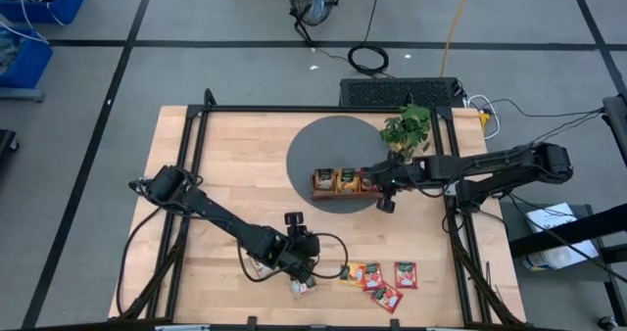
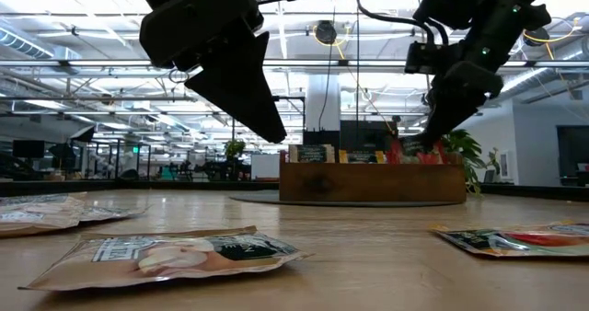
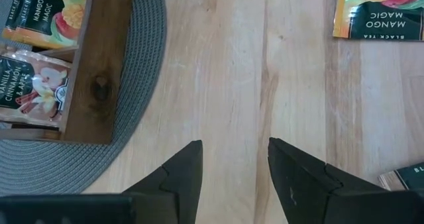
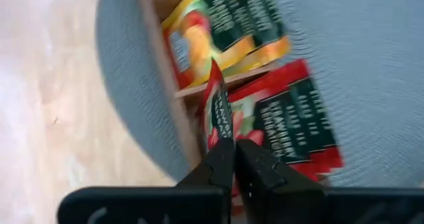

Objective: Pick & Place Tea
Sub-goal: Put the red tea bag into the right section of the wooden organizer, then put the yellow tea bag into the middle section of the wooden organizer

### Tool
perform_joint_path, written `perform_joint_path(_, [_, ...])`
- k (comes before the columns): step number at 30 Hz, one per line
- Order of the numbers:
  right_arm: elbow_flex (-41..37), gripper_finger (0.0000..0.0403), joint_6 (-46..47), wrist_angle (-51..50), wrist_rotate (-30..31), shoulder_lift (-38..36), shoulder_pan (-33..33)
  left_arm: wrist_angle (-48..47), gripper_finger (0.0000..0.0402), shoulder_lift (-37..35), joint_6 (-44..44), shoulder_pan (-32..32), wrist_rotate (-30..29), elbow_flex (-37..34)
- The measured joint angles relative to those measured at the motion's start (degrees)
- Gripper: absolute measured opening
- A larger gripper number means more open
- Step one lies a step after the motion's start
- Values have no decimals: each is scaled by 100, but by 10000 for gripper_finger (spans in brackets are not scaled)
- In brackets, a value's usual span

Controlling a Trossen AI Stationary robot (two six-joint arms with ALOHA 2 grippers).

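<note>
The tea is flat square sachets. Several red and orange ones (image 1: 377, 280) lie loose near the table's near edge, with a pale beige one (image 2: 166, 256) under my left arm. Others stand in the brown wooden tray (image 1: 343, 182) on a grey round mat (image 1: 318, 145). My left gripper (image 3: 232, 148) hovers open over bare wood, between the tray and the loose sachets. My right gripper (image 4: 235, 159) is above the tray's right compartment, shut on a red sachet (image 4: 218, 111). My right gripper pinches the red sachet by one edge (image 4: 224, 136) between its two fingers (image 4: 215, 164), coming from above and slanting down. The sachet stands edge-on beyond the fingertips, over the red sachets (image 4: 291, 124) in the tray's right compartment. Whether its lower end touches them I cannot tell.
A small green plant (image 1: 407, 130) stands just beyond the tray's right end, close to my right arm. An orange mango sachet (image 3: 381, 12) lies near my left gripper. Bare wood stretches over the table's left half (image 1: 235, 165).
</note>
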Motion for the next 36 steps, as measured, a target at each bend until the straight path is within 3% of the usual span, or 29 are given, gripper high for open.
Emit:
perform_joint_path(10, [1, 63, -19, 106, 187, -209, 4, 3, 175, 0, -2, 26, -2, -2])
perform_joint_path(16, [1, 70, -133, 253, 62, -563, 175, 9, 175, 0, 9, 24, -2, -2])
perform_joint_path(21, [1, 70, -215, 965, -825, -347, 1140, 100, 175, 0, 49, 26, 91, -2])
perform_joint_path(30, [1, 42, 74, 2784, -862, 1343, 3406, 1358, 175, 130, 564, -27, 1638, -6])
perform_joint_path(36, [22, 20, 191, 4131, -716, 2090, 4037, 2434, 175, 513, 799, -57, 1817, -4])
